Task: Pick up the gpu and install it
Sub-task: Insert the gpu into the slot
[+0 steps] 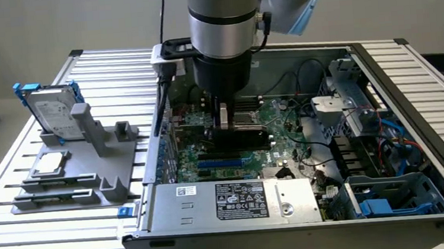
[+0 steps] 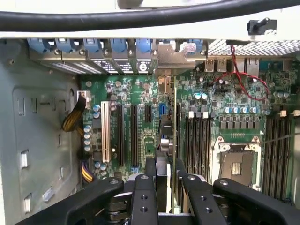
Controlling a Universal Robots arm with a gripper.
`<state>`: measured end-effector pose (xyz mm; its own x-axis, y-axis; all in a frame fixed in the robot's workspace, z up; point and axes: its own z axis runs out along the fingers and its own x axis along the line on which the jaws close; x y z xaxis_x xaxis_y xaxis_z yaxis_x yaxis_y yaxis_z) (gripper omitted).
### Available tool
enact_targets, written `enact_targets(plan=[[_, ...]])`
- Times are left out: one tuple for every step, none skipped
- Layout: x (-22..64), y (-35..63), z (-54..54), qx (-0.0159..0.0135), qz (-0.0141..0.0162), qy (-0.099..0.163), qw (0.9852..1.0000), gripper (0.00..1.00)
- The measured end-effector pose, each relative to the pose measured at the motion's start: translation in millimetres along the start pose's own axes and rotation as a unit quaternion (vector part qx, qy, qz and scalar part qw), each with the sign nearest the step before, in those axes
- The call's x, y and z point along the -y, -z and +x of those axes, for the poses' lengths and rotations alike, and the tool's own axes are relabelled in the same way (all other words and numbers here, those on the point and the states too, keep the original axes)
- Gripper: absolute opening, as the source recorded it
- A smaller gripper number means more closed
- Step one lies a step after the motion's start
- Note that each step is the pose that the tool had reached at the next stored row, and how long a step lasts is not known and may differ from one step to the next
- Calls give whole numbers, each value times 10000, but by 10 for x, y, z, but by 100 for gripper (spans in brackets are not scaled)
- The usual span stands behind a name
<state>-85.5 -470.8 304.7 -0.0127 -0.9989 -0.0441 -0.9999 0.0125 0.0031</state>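
Observation:
My gripper [image 1: 232,119] hangs inside the open computer case [image 1: 409,80], above the green motherboard [image 1: 285,119]. It is shut on the gpu [image 1: 240,138], whose glossy black cover shows just below the fingers. In the wrist view the gpu [image 2: 169,136] is seen edge-on between the black fingers [image 2: 150,176]. Its silver end bracket [image 2: 176,52] reaches the row of rear slot covers. The card stands upright over the motherboard [image 2: 140,93], beside the long black expansion slots [image 2: 134,136]. Whether its edge sits in a slot is hidden.
A grey fixture [image 1: 106,169] at the exterior view's left holds a silver hard drive with blue rails [image 1: 50,111] and a small square processor chip [image 1: 51,163]. The power supply [image 1: 228,201] fills the case's near end. An empty CPU socket [image 2: 233,164] and red wires [image 2: 243,79] lie close to the card.

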Motion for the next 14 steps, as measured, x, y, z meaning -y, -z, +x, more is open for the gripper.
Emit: enact_targets(plan=[[-10, -14, 1, 0, 2, 0, 10000, 27], [-18, -28, 1, 0, 5, 0, 10000, 27], [-24, -40, 2, 0, 7, 1, 10000, 27], [-27, -48, 3, 0, 8, 1, 10000, 27], [-28, -53, 3, 0, 8, 3, 10000, 27], [-28, -53, 3, -1, 7, 5, 10000, 27], [-28, -53, 3, -1, 7, 6, 10000, 27], [-28, -54, 3, -1, 7, 5, 10000, 27], [-29, -55, 3, 0, 7, 6, 10000, 27], [-28, -60, 3, 1, 8, 6, 10000, 27], [-28, -69, 3, 3, 9, 7, 10000, 27], [-28, -78, 4, 1, 8, 9, 10000, 27], [-28, -92, 4, 0, 8, 12, 10000, 27], [-28, -110, 5, -1, 8, 14, 10000, 27]])
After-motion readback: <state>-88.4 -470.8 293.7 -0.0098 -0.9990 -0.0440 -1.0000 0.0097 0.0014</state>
